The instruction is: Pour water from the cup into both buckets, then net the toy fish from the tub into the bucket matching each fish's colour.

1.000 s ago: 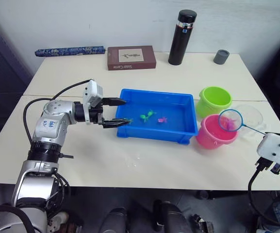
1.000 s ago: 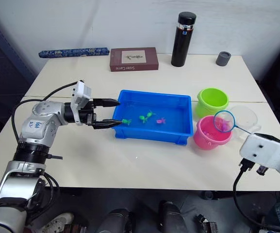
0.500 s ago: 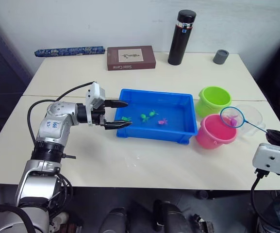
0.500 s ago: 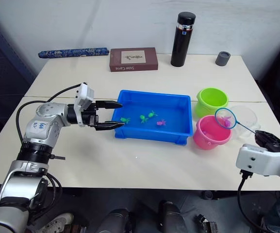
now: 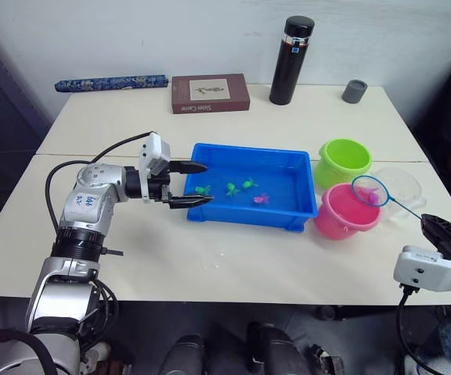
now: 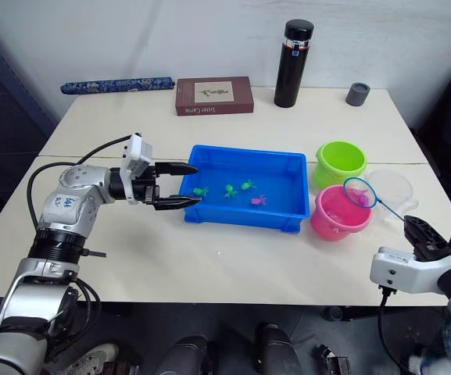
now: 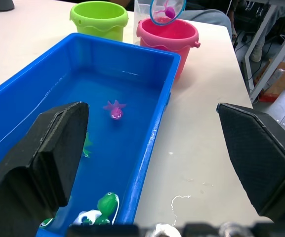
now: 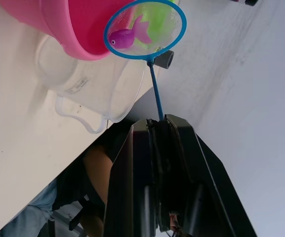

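Pink fish (image 8: pixel 127 36) netted; cup (image 5: pixel 401 186) half-hidden

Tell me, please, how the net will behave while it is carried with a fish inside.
The net probably feels very light: thin handle, small hoop, one pink fish. Held far back by the right gripper, its hoop may wobble. The shallow mesh could let the fish slip out if tilted.

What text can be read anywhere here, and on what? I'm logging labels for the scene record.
Brown book: light print along its front edge and a picture label on the cover, too small to read.
Left arm: blue marks on the white shell, too blurred to read.
Black flask: banded collar, no legible text.
Clear cup: a faint label, unreadable.
Nothing legible.
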`<state>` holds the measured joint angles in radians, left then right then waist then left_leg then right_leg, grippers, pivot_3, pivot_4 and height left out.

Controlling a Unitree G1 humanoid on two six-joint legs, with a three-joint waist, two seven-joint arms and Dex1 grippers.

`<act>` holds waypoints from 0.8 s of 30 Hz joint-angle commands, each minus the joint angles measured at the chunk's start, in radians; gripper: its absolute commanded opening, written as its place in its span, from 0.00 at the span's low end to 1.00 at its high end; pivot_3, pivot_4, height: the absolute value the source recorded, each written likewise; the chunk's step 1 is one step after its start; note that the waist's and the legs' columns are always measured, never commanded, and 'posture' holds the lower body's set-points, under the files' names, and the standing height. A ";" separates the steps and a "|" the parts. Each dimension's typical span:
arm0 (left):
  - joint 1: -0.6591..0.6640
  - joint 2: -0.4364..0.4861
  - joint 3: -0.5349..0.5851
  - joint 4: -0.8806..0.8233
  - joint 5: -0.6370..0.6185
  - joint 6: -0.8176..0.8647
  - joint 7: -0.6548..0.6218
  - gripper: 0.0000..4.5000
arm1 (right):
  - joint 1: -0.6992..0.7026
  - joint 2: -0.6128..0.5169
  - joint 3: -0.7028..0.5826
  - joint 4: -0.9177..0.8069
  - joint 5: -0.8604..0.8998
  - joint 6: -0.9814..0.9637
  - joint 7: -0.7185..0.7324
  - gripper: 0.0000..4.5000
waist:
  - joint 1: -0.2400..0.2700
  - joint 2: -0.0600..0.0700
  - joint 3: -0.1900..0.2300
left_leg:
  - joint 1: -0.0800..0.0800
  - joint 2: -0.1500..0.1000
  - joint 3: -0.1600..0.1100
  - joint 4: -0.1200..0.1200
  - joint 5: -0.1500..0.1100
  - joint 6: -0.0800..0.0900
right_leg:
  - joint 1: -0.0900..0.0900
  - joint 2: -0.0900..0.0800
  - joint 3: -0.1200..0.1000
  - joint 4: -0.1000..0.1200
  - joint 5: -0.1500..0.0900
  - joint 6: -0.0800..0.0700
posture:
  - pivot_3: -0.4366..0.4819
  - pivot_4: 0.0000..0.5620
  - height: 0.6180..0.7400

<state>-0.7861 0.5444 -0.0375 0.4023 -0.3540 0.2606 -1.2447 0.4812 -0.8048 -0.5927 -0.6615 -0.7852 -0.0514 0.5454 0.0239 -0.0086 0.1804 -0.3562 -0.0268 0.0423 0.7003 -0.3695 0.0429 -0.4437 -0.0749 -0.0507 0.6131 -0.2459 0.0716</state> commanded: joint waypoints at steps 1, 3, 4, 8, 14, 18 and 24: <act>-0.011 0.008 0.021 -0.037 -0.011 -0.003 -0.004 1.00 | -0.002 0.014 -0.027 -0.007 -0.027 -0.026 -0.033 0.00 | 0.000 0.000 0.000 | 0.000 0.000 0.000 0.000 0.000 0.000 | 0.000 0.000 0.000 0.000 0.000 0.000 | 0.48 0.27 1.00; -0.009 0.008 0.021 -0.039 -0.012 -0.004 -0.003 1.00 | -0.006 0.019 -0.025 -0.008 -0.041 -0.036 -0.042 0.00 | 0.000 0.000 0.000 | 0.000 0.000 0.000 0.000 0.000 0.000 | 0.000 0.000 0.000 0.000 0.000 0.000 | 0.48 0.27 1.00; -0.009 0.008 0.021 -0.040 -0.012 -0.003 -0.003 1.00 | -0.008 0.022 -0.025 -0.009 -0.047 -0.039 -0.046 0.00 | 0.000 0.000 0.000 | 0.000 0.000 0.000 0.000 0.000 0.000 | 0.000 0.000 0.000 0.000 0.000 0.000 | 0.48 0.27 1.00; -0.005 0.008 0.022 -0.044 -0.014 -0.002 -0.003 1.00 | 0.000 0.028 -0.032 -0.002 -0.085 -0.067 -0.074 0.00 | 0.000 0.000 0.000 | 0.000 0.000 0.000 0.000 0.000 0.000 | 0.000 0.000 0.000 0.000 0.000 0.000 | 0.48 0.27 1.00; -0.005 0.007 0.022 -0.043 -0.013 -0.005 -0.002 1.00 | 0.039 0.060 -0.038 -0.012 -0.156 -0.118 -0.140 0.00 | 0.000 0.000 0.000 | 0.000 0.000 0.000 0.000 0.000 0.000 | 0.000 0.000 0.000 0.000 0.000 0.000 | 0.48 0.27 1.00; -0.005 0.003 0.021 -0.043 -0.012 -0.009 -0.001 1.00 | 0.032 0.071 -0.036 -0.014 -0.193 -0.132 -0.167 0.00 | -0.001 0.000 0.000 | 0.000 0.000 0.000 0.000 0.000 0.000 | 0.000 0.000 0.001 0.000 0.000 0.000 | 0.48 0.27 1.00; -0.005 0.003 0.022 -0.044 -0.012 -0.010 0.001 1.00 | 0.040 0.083 -0.034 -0.005 -0.203 -0.146 -0.183 0.00 | -0.001 0.000 0.000 | 0.001 0.000 0.001 0.000 0.000 0.000 | 0.000 0.001 0.001 0.001 0.000 0.000 | 0.48 0.27 1.00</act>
<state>-0.7851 0.5445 -0.0373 0.3963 -0.3542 0.2603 -1.2428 0.5204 -0.7296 -0.5973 -0.6568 -0.9828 -0.1974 0.3796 0.0231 -0.0087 0.1803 -0.3553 -0.0268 0.0430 0.7003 -0.3693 0.0431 -0.4436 -0.0744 -0.0496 0.6143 -0.2460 0.0713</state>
